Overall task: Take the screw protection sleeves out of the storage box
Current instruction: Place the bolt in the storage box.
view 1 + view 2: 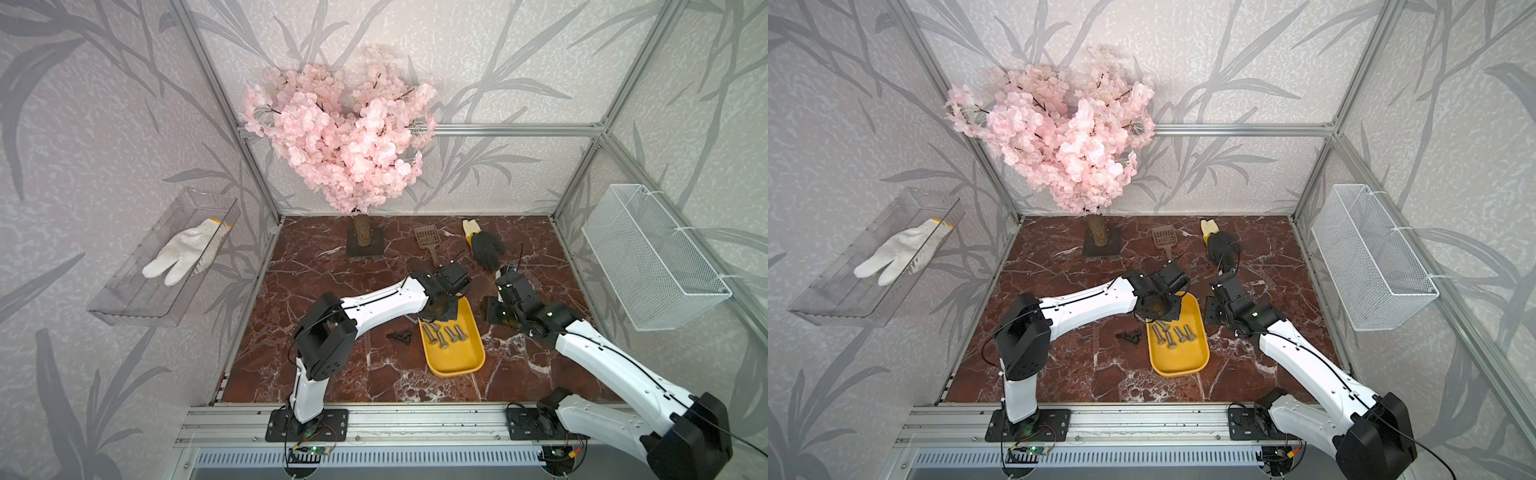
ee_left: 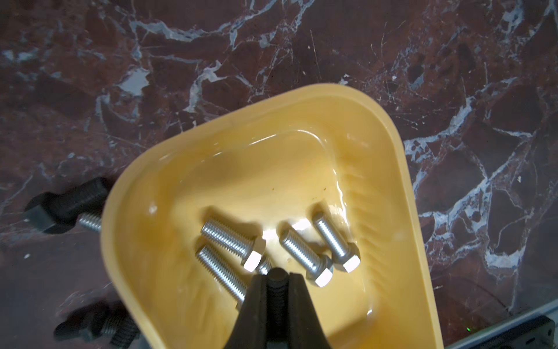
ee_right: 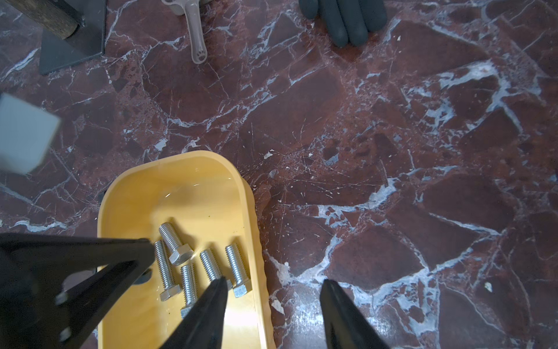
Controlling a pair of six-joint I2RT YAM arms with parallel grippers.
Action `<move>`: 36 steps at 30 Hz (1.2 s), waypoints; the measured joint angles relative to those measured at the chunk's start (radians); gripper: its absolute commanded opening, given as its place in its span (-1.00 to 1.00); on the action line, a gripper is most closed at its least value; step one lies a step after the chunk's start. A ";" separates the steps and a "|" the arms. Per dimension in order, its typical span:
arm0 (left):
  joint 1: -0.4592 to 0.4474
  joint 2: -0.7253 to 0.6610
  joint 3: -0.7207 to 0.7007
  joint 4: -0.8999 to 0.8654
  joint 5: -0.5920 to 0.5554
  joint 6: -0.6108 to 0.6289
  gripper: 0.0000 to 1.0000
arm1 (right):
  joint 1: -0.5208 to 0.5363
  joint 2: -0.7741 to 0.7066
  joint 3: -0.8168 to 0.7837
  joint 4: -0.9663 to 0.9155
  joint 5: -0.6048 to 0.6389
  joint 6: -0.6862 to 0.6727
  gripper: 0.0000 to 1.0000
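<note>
Left claw (image 2: 277, 275): clamped on one sleeve (image 2: 276, 291), just over the storage box (image 2: 392, 169).
Other sleeves (image 2: 69, 205): on the marble (image 2: 271, 45), outside the box, beside the claw.
Right claw (image 3: 274, 281): jaws apart, nothing held.
Handling: light, ribbed, probably grippy; pinch mid-barrel.

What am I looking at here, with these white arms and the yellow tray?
Two robot arms work over a marble tabletop. Two pictures look down from overhead; the two close-ups come from cameras on each arm's wrist. The left gripper is shut on a small black sleeve above the yellow tray, which holds silver bolts. The right gripper is open, holding nothing. More black sleeves lie on the table beside the tray. A black glove and a scoop lie further back.
</note>
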 measured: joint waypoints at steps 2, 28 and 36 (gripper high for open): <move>0.006 0.035 0.010 0.019 0.000 -0.011 -0.85 | -0.001 0.000 -0.006 0.003 -0.005 -0.002 0.09; 0.071 0.034 -0.045 0.123 0.038 -0.081 -0.10 | -0.002 -0.053 -0.032 0.014 -0.063 -0.025 0.09; 0.092 -0.385 -0.301 0.139 0.005 -0.100 0.05 | -0.001 -0.047 -0.032 0.021 -0.118 -0.029 0.09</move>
